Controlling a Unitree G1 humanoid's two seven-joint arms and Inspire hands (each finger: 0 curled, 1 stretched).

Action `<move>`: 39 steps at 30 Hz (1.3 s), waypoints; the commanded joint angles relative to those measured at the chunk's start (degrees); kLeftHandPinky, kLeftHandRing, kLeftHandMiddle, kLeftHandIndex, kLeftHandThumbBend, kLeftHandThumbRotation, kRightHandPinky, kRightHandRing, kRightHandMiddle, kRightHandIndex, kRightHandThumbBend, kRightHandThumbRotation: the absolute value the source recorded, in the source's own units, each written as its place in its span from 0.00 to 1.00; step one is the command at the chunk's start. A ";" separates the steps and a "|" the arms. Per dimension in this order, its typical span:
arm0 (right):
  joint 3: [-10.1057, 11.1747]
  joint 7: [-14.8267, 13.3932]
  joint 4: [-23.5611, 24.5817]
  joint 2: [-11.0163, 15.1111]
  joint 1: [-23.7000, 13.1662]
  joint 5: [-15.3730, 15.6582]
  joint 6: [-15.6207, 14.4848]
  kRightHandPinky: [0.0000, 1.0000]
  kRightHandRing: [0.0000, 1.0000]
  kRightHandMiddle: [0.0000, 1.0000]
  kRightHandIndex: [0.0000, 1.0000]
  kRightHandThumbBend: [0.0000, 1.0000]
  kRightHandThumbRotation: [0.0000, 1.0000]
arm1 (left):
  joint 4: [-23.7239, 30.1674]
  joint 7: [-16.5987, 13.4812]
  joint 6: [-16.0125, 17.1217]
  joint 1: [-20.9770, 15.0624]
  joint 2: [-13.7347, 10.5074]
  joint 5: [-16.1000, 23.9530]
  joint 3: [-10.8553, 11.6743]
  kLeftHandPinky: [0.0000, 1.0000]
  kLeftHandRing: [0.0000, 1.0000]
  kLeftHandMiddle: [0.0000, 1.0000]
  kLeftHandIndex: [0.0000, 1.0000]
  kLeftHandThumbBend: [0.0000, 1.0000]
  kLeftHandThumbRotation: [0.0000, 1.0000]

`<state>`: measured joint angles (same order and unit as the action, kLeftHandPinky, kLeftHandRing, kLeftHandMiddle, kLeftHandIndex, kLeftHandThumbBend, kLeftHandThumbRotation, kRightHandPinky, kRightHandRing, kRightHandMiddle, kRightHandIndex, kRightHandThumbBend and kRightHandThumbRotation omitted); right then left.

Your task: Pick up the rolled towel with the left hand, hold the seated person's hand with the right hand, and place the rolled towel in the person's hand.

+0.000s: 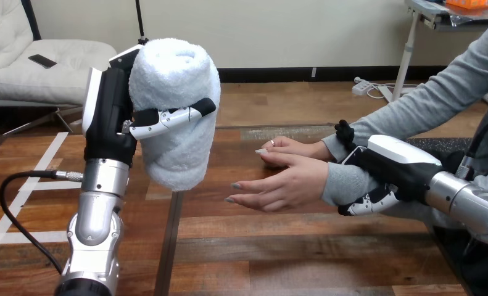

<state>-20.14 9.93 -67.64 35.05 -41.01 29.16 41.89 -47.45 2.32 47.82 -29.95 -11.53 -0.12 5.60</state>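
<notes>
Rolled towel: the rolled towel (181, 151) is white and stands upright at the left of the scene. It is lifted off the tabletop (260, 246), with its lower end hanging free above the wood.
Left hand: the left hand (108, 114) is raised on its upright forearm and closed round the towel. The palm is against the towel's left side and one finger is curled across its front. The roll's top and bottom stick out past the grasp.
Right hand: the right hand (392, 157) comes in from the right and is wrapped round the wrist of the person's near hand (284, 185), over the grey sleeve (343, 185). Its fingers curl under the sleeve and its thumb rises on the far side.
Person's near hand: it is held above the tabletop with the palm turned down. Its fingers are straight and point left toward the towel, and nothing lies in it.
Person's far hand: the person's far hand (290, 147) lies just behind the near one, low at the tabletop and close to its far edge.
Open room: a clear gap of bare wood separates the towel's right side from the near hand's fingertips. The near half of the tabletop is free from left to right.
Edges: the tabletop's far edge runs just behind the person's hands. The towel hangs well inside that edge and above a dark seam in the wood.
</notes>
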 commanded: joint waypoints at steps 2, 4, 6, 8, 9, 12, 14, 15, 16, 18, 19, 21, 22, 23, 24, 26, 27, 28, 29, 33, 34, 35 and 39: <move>1.83 -0.64 2.90 -2.93 -6.53 -2.01 0.42 0.13 0.17 0.24 0.26 0.43 0.05 | 2.20 -0.58 1.20 -4.46 0.46 -0.69 0.80 0.32 0.36 0.39 0.41 0.60 0.00; 1.78 -0.56 2.98 -3.06 -6.70 -1.98 0.38 0.13 0.17 0.24 0.26 0.43 0.05 | 2.24 -0.72 1.15 -4.41 0.56 -0.54 0.79 0.32 0.35 0.39 0.41 0.60 0.00; 1.74 -0.45 3.07 -3.14 -6.85 -1.95 0.31 0.13 0.17 0.24 0.26 0.43 0.05 | 2.30 -0.89 1.09 -4.36 0.64 -0.36 0.78 0.32 0.35 0.39 0.41 0.60 0.00; 1.65 -0.43 3.13 -3.24 -7.03 -1.83 0.26 0.14 0.18 0.24 0.26 0.44 0.05 | 2.13 -1.00 1.20 -4.38 0.71 -0.18 0.74 0.32 0.35 0.39 0.41 0.61 0.00; 1.64 -0.42 3.15 -3.26 -7.07 -1.80 0.25 0.14 0.18 0.24 0.26 0.44 0.05 | 2.10 -1.03 1.23 -4.38 0.73 -0.12 0.73 0.32 0.35 0.39 0.41 0.61 0.00; 1.53 -0.54 3.24 -3.38 -7.26 -1.58 0.09 0.14 0.18 0.24 0.26 0.44 0.05 | 2.09 -1.22 1.26 -4.33 0.85 0.13 0.65 0.31 0.35 0.39 0.41 0.61 0.00; 1.50 -0.33 3.28 -3.49 -7.41 -1.59 -0.02 0.14 0.19 0.25 0.26 0.44 0.05 | 2.19 -1.08 1.19 -4.29 1.05 -0.05 0.62 0.31 0.35 0.39 0.41 0.60 0.00; 1.50 -0.26 3.29 -3.51 -7.44 -1.60 -0.04 0.15 0.19 0.25 0.26 0.44 0.06 | 2.24 -1.04 1.17 -4.27 1.12 -0.09 0.61 0.31 0.35 0.39 0.41 0.60 0.00; 1.41 -0.14 3.41 -3.55 -7.54 -1.49 -0.27 0.15 0.19 0.25 0.26 0.44 0.06 | 2.19 -0.89 1.19 -4.27 1.24 -0.22 0.58 0.32 0.35 0.39 0.41 0.60 0.00; 1.32 0.00 3.57 -3.56 -7.62 -1.36 -0.52 0.15 0.19 0.25 0.26 0.44 0.07 | 2.15 -0.74 1.21 -4.27 1.37 -0.32 0.56 0.32 0.35 0.39 0.41 0.60 0.00; 1.30 0.18 3.65 -3.61 -7.69 -1.35 -0.60 0.15 0.19 0.25 0.26 0.44 0.07 | 2.13 -0.69 1.20 -4.27 1.52 -0.38 0.53 0.32 0.36 0.39 0.41 0.60 0.00; 1.31 0.40 3.74 -3.66 -7.75 -1.39 -0.63 0.15 0.19 0.25 0.27 0.43 0.08 | 2.15 -0.67 1.17 -4.24 1.70 -0.41 0.49 0.32 0.36 0.39 0.41 0.59 0.00; 1.33 0.46 3.79 -3.74 -7.78 -1.42 -0.61 0.15 0.19 0.25 0.27 0.43 0.08 | 2.39 -0.55 0.88 -4.15 1.93 -0.61 0.45 0.32 0.36 0.39 0.41 0.59 0.00; 1.35 0.49 3.83 -3.78 -7.79 -1.44 -0.59 0.15 0.20 0.25 0.27 0.44 0.08 | 2.58 -0.47 0.66 -4.07 2.08 -0.75 0.41 0.32 0.36 0.39 0.41 0.59 0.00; 1.37 0.52 3.87 -3.80 -7.79 -1.46 -0.57 0.16 0.20 0.25 0.27 0.43 0.08 | 2.71 -0.42 0.51 -4.02 2.19 -0.83 0.39 0.32 0.36 0.39 0.41 0.59 0.00; 1.37 0.63 4.02 -3.89 -7.84 -1.44 -0.69 0.16 0.20 0.26 0.27 0.43 0.09 | 2.80 -0.60 0.49 -3.97 2.46 -0.67 0.27 0.32 0.35 0.39 0.41 0.59 0.00; 1.38 0.67 4.08 -3.91 -7.84 -1.44 -0.72 0.16 0.20 0.26 0.27 0.43 0.09 | 2.83 -0.67 0.50 -3.95 2.53 -0.60 0.24 0.32 0.35 0.39 0.41 0.59 0.00; 1.32 0.70 4.23 -3.95 -7.88 -1.34 -0.88 0.16 0.20 0.26 0.27 0.43 0.09 | 2.82 -0.91 0.42 -3.92 2.68 -0.40 0.18 0.32 0.35 0.39 0.41 0.60 0.00; 1.28 0.71 4.33 -3.96 -7.89 -1.28 -0.98 0.16 0.20 0.26 0.27 0.43 0.10 | 2.83 -1.07 0.34 -3.89 2.78 -0.26 0.14 0.32 0.35 0.39 0.41 0.60 0.00; 1.32 0.88 4.40 -4.11 -7.94 -1.35 -0.99 0.16 0.21 0.26 0.27 0.43 0.11 | 2.66 -1.02 0.50 -3.86 3.16 -0.21 0.01 0.32 0.36 0.39 0.41 0.60 0.00; 1.34 1.01 4.41 -4.18 -7.98 -1.42 -1.00 0.16 0.21 0.26 0.27 0.43 0.11 | 2.68 -1.19 0.43 -3.81 3.28 -0.01 -0.05 0.32 0.36 0.39 0.41 0.61 0.00; 1.36 1.11 4.45 -4.21 -7.99 -1.46 -1.01 0.16 0.21 0.26 0.27 0.43 0.11 | 2.73 -1.33 0.36 -3.76 3.35 0.15 -0.08 0.32 0.36 0.39 0.41 0.61 0.00; 1.49 1.26 4.45 -4.35 -7.99 -1.64 -0.80 0.17 0.21 0.26 0.28 0.43 0.12 | 3.15 -1.95 0.00 -3.49 3.67 0.83 -0.23 0.32 0.36 0.40 0.41 0.62 0.00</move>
<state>-20.14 11.51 -66.43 32.43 -42.37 29.17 40.30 -47.28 1.37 47.71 -29.94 -8.44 0.24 5.44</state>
